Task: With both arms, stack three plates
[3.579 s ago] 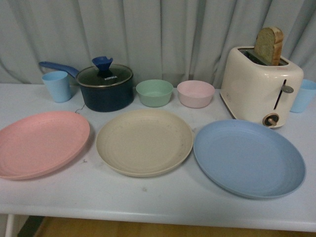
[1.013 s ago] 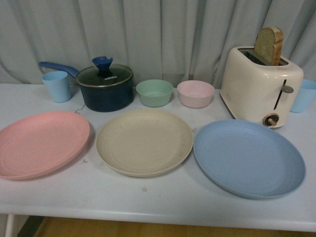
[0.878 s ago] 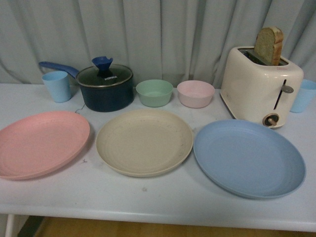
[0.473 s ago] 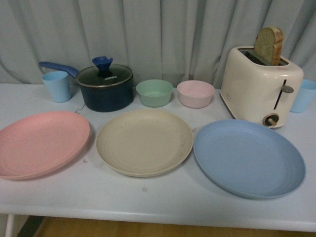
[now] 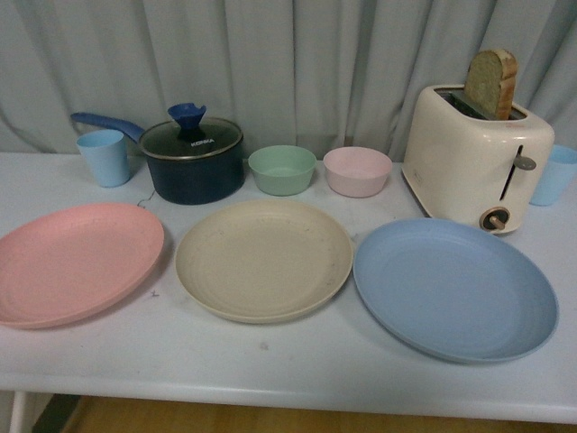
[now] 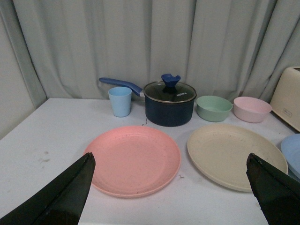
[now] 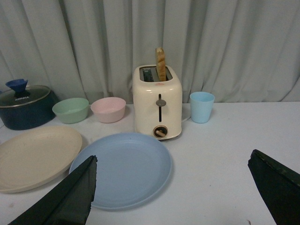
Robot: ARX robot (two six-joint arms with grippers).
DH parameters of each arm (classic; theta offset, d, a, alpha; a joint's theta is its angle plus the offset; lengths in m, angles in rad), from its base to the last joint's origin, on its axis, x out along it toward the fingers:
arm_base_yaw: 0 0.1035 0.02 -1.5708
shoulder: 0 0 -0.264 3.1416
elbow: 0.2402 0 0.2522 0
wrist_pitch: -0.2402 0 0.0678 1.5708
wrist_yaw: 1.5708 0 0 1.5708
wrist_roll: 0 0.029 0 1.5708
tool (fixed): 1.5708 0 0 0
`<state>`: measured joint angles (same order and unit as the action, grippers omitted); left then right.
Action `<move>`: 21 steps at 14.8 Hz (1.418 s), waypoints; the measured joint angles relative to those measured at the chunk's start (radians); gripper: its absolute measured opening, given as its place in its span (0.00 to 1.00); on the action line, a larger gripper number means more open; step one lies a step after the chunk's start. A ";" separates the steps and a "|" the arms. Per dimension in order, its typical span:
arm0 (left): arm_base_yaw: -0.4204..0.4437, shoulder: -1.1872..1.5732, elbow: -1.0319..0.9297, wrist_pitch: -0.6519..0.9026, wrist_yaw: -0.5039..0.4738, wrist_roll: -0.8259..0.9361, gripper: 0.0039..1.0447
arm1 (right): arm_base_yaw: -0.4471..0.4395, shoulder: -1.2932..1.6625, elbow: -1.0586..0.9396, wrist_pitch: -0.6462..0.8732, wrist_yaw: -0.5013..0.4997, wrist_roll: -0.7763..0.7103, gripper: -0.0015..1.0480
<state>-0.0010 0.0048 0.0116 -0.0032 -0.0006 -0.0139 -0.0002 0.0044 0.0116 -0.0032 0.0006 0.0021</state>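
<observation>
No stacking begun: pink plate (image 6: 133, 159) ahead of the wide-open left end effector (image 6: 168, 161), blue plate (image 7: 124, 168) ahead of the open right end effector (image 7: 172, 159), beige plate (image 5: 263, 259) between. Next likely needs a rim grasp.

Pink plate (image 5: 77, 262), beige plate (image 5: 263, 259), blue plate (image 5: 453, 289).

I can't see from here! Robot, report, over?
Left gripper open, right gripper open, both empty. Pink plate, beige plate, blue plate flat, unstacked. Nothing blocking.

Dim, even indoor light, soft faint shadows, slightly grainy, no glare
</observation>
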 joint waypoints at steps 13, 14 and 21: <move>0.000 0.000 0.000 0.000 0.000 0.000 0.94 | 0.000 0.000 0.000 0.000 0.000 0.000 0.94; 0.000 0.000 0.000 0.000 0.000 0.000 0.94 | 0.000 0.000 0.000 0.000 0.000 0.000 0.94; 0.000 0.000 0.000 0.000 0.000 0.000 0.94 | 0.000 0.000 0.000 0.000 0.000 0.000 0.94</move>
<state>-0.0010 0.0048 0.0116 -0.0032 -0.0006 -0.0135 -0.0002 0.0044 0.0116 -0.0032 0.0006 0.0021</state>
